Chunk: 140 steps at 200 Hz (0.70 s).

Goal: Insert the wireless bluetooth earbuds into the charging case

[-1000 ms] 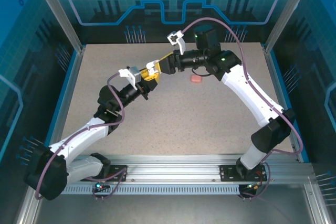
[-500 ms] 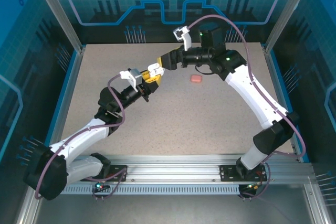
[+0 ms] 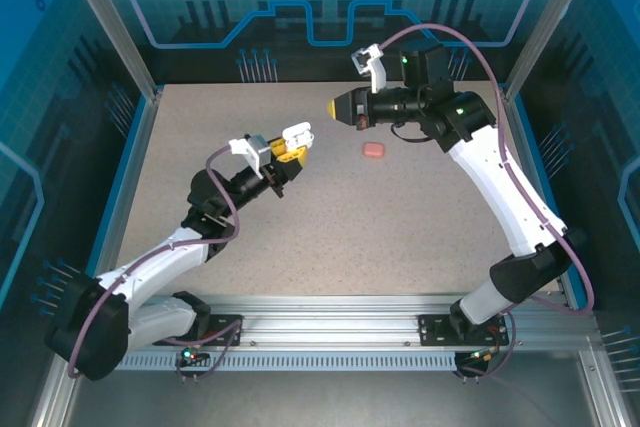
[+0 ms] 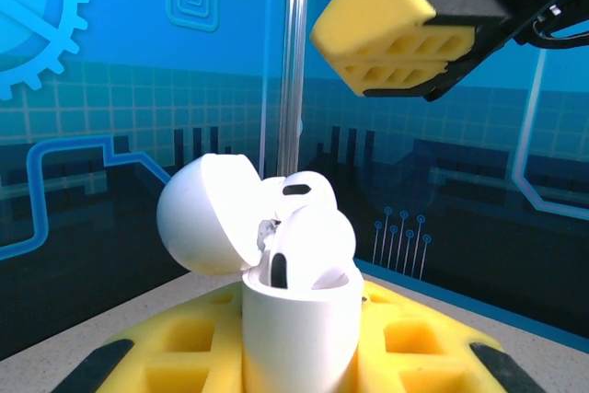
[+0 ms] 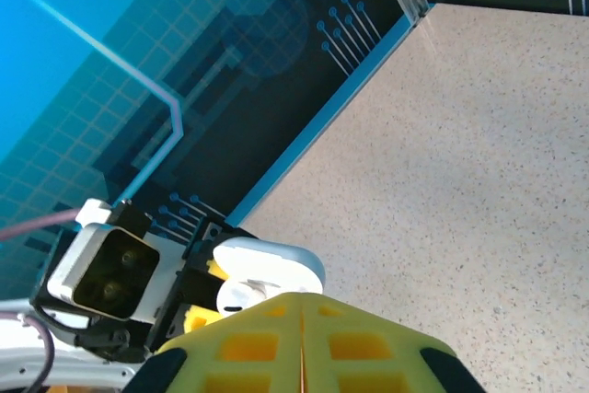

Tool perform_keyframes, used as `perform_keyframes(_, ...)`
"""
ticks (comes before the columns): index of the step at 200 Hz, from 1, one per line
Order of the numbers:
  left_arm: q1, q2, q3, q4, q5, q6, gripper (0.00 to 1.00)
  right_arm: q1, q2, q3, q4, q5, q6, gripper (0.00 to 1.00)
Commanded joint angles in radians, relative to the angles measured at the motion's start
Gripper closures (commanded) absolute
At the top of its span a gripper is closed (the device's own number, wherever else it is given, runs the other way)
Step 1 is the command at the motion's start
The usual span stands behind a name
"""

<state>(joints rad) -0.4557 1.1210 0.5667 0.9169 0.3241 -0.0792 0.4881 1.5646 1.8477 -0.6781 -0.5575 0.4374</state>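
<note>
My left gripper [image 3: 284,152] is shut on the white charging case [image 4: 296,329], which stands upright between its yellow pads. The case's lid [image 4: 204,213] is hinged open to the left. Two white earbuds [image 4: 313,227] sit in the case's mouth, their rounded heads poking above the rim. In the top view the case [image 3: 297,134] is held above the table's middle. My right gripper [image 3: 333,107] hovers a short way right of the case and apart from it. Its yellow pads [image 5: 302,319] are pressed together with nothing between them. They also show above the case in the left wrist view.
A salmon-pink pebble-like case [image 3: 373,150] lies shut on the speckled table [image 3: 400,227], below the right gripper. Blue rails and glass walls [image 3: 140,137] border the table on the left, back and right.
My right gripper has drawn back to the right, away from the white case, and its jaws have gone from open to shut. The left gripper has kept the case still.
</note>
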Motion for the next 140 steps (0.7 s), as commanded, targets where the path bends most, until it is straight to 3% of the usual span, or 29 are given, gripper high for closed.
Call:
perform_keyframes(1,-0.004,0.005,-0.004,0.047,0.035,0.012,1.00,0.003,0.032,0.018,-0.045,-0.028,0.016,0.95)
perform_keyframes(140,-0.003,0.016,0.015,0.035,0.034,0.012,1.00,0.084,0.107,0.054,-0.095,-0.071,-0.035,0.97)
